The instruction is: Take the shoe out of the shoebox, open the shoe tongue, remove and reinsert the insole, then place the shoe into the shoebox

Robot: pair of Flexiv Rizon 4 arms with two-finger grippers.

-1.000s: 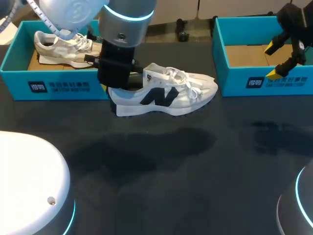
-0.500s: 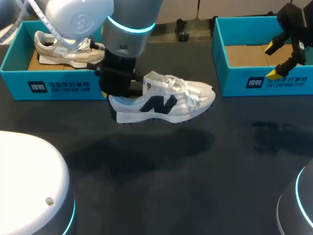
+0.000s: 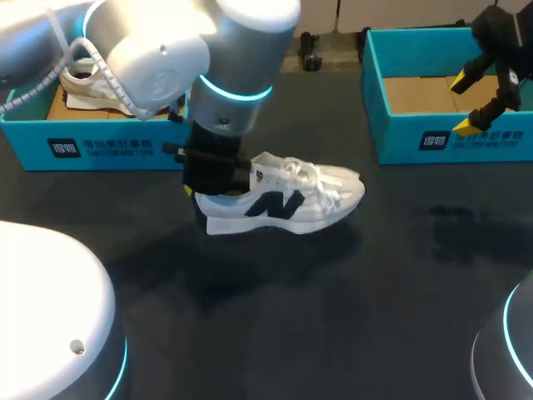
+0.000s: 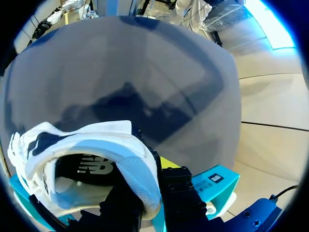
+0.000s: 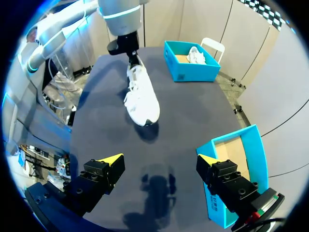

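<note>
- The left shoebox, teal with a cardboard floor, stands at the far left of the dark table. It holds a second pale shoe lying on its side.
- The right shoebox, of the same teal, stands at the far right. Only its bare cardboard floor shows inside.
- The white shoe with the dark side mark is outside both boxes, between them and nearer the left one. Its toe points right and its laces lie loose over the tongue. It seems to be held clear of the table, with its shadow lying apart beneath it.
- The left gripper is clenched on the shoe's heel: one finger sits inside the collar and the other against the outside of the heel, pinching the padded rim between them.
- The right gripper hangs over the near wall of the right shoebox. Its fingers are spread wide, grasping nothing and touching nothing.
</note>
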